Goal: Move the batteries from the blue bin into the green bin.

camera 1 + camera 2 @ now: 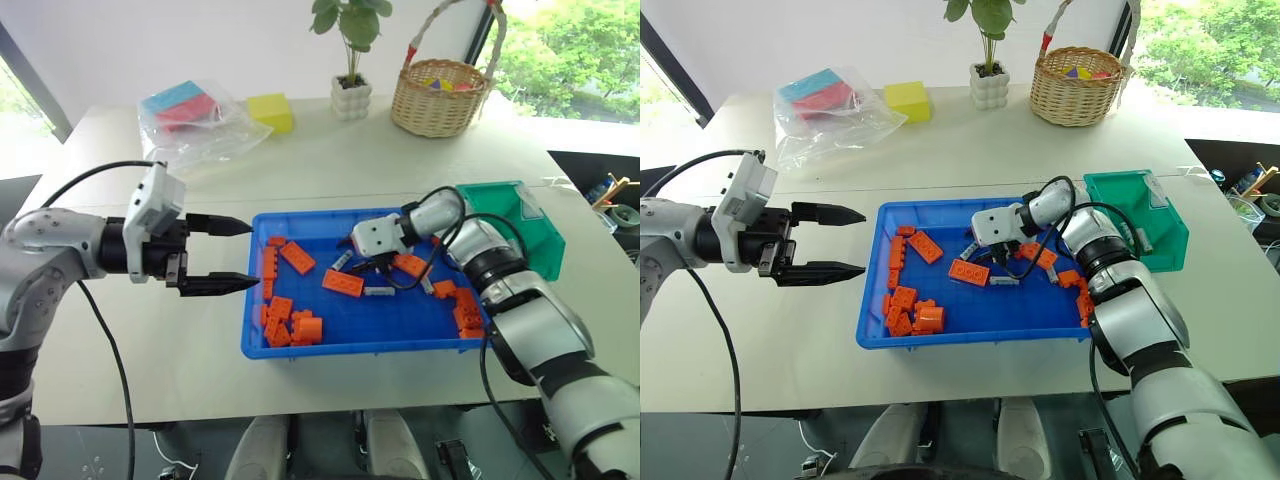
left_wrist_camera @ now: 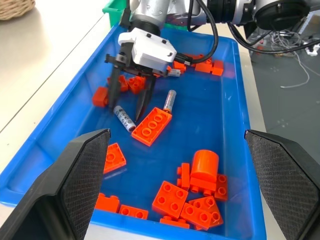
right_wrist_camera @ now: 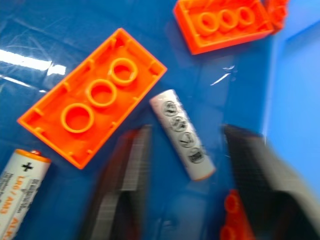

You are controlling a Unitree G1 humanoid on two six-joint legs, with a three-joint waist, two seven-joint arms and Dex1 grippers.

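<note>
The thin silver-grey metal battery point(image 3: 182, 134) lies flat on the floor of the large shallow bright-blue plastic bin point(image 1: 340, 347), at the centre of the right wrist view. It sits between the right gripper point(image 2: 127, 110)'s two black fingers, which stand apart on either side of it, closing. A second battery point(image 3: 22, 185) lies at lower left of that view. Two batteries are clear there. Orange toy bricks point(image 1: 343, 283), over a dozen, are scattered around them. One small green plastic bin point(image 1: 535, 240) is at the blue bin's right. The left gripper point(image 1: 253, 255), spread wide and empty, hovers left of the bin.
</note>
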